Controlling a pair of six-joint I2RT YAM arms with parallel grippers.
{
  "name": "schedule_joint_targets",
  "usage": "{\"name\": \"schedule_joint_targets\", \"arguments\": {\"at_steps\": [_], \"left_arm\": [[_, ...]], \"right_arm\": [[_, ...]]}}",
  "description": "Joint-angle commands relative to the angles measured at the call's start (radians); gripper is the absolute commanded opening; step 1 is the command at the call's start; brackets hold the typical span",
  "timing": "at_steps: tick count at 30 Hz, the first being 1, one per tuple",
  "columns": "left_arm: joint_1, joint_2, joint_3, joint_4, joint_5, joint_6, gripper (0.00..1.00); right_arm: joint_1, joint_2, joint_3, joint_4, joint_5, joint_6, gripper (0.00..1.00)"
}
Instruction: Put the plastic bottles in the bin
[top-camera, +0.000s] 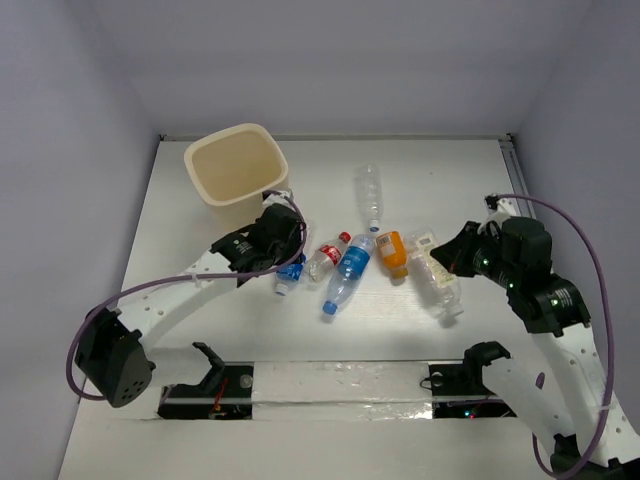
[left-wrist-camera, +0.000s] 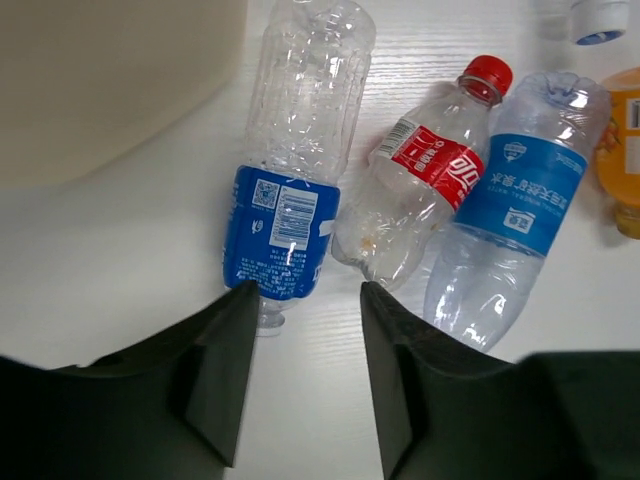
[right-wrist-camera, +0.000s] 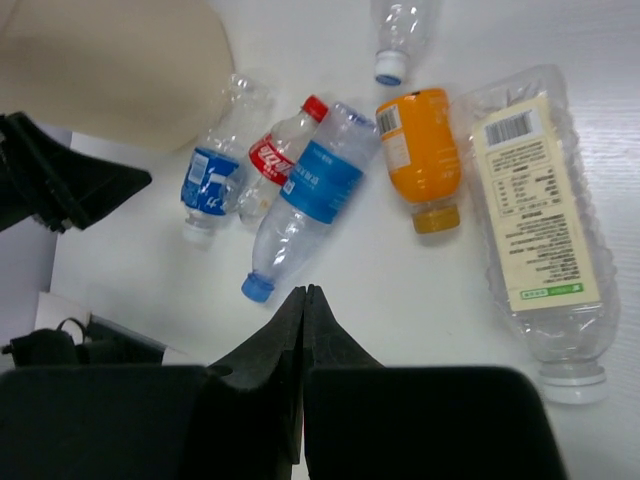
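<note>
The cream bin (top-camera: 237, 165) stands at the back left. Several clear bottles lie in a row mid-table: a dark-blue-labelled one (top-camera: 291, 272), a red-labelled one with a red cap (top-camera: 327, 256), a light-blue-labelled one (top-camera: 347, 275), an orange one (top-camera: 391, 252) and a squarish pale-labelled one (top-camera: 436, 272). A plain one with a blue cap (top-camera: 370, 197) lies behind them. My left gripper (left-wrist-camera: 305, 295) is open and empty just short of the dark-blue-labelled bottle (left-wrist-camera: 290, 170), next to the red-labelled one (left-wrist-camera: 430, 180). My right gripper (right-wrist-camera: 304, 290) is shut and empty above the table near the squarish pale-labelled bottle (right-wrist-camera: 305, 195).
The bin wall (left-wrist-camera: 100, 70) is close on the left of my left gripper. A clear strip with black fixtures (top-camera: 340, 385) runs along the near edge between the arm bases. White walls close the table at the back and sides.
</note>
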Motion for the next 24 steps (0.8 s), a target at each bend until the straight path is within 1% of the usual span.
{"name": "schedule_joint_targets", "arguments": {"at_steps": [1,4,5,8,9,10,12,13,15,17,18,19,22,24], "left_arm": [[-0.002,0.036,-0.029,0.082,-0.062,0.022,0.44],[-0.002,0.084,-0.035,0.11,-0.079,0.009,0.51],[-0.002,0.095,-0.038,0.118,-0.086,0.009,0.55],[-0.002,0.144,-0.037,0.142,-0.105,0.009,0.58],[-0.002,0.156,-0.037,0.147,-0.106,0.008,0.58],[-0.002,0.177,-0.04,0.162,-0.099,0.005,0.59],[-0.002,0.197,-0.045,0.179,-0.092,0.003,0.59],[-0.002,0.208,-0.045,0.193,-0.091,0.002,0.59],[-0.002,0.237,-0.045,0.204,-0.088,-0.001,0.61],[-0.002,0.263,-0.046,0.219,-0.086,-0.004,0.62],[-0.002,0.273,-0.046,0.222,-0.088,-0.004,0.63],[-0.002,0.288,-0.046,0.228,-0.092,-0.006,0.64],[-0.002,0.308,-0.048,0.237,-0.103,-0.008,0.7],[-0.002,0.325,-0.061,0.25,-0.099,-0.006,0.79]], "right_arm": [[0.005,-0.001,-0.065,0.098,-0.117,0.033,0.0],[0.005,-0.023,-0.096,0.107,-0.125,0.041,0.0],[0.005,-0.038,-0.102,0.105,-0.127,0.036,0.0],[0.005,-0.046,-0.118,0.096,-0.153,0.021,0.0],[0.005,-0.047,-0.119,0.092,-0.156,0.018,0.02],[0.005,-0.047,-0.119,0.081,-0.156,0.012,0.06],[0.005,-0.064,-0.121,0.075,-0.151,0.009,0.1],[0.005,-0.07,-0.124,0.076,-0.153,0.01,0.15],[0.005,-0.081,-0.138,0.079,-0.165,0.018,0.2],[0.005,-0.084,-0.145,0.078,-0.18,0.019,0.31],[0.005,-0.084,-0.145,0.073,-0.182,0.016,0.31],[0.005,-0.086,-0.144,0.064,-0.179,0.013,0.38],[0.014,-0.086,-0.15,0.058,-0.202,0.007,0.48],[0.014,-0.084,-0.161,0.061,-0.21,0.01,0.53]]}}
